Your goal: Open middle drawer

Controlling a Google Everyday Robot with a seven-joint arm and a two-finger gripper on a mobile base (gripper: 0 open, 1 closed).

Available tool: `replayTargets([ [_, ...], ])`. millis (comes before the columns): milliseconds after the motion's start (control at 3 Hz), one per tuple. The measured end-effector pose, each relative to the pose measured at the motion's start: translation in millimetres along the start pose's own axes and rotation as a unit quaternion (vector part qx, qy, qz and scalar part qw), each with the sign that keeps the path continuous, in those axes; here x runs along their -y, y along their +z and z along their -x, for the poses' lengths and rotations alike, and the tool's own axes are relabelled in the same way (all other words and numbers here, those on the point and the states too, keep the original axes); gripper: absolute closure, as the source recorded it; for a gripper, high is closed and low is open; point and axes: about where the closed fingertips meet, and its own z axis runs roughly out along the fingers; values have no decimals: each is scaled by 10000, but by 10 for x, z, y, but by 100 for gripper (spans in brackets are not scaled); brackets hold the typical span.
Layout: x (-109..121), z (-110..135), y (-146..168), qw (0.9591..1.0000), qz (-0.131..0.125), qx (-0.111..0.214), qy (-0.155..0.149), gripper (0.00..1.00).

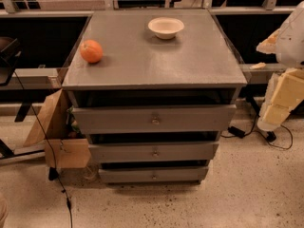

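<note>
A cardboard box (pixel 57 137) leans against the left side of a grey cabinet (pixel 152 61), whose top carries an orange (pixel 91 51) and, farther back, a white bowl (pixel 166 27). The middle drawer (pixel 118 152) looks closed, its knob (pixel 155 152) untouched at centre. The gripper (pixel 283 98) hangs beyond the cabinet's right side, well apart from the knob, likely before any approach. It is spread open.
</note>
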Motion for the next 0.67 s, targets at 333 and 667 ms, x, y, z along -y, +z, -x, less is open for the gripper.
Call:
replayTargets([
  [333,0,0,1,10000,0,0,0,0],
  [667,-95,-6,236,9999,32,131,-21,0],
])
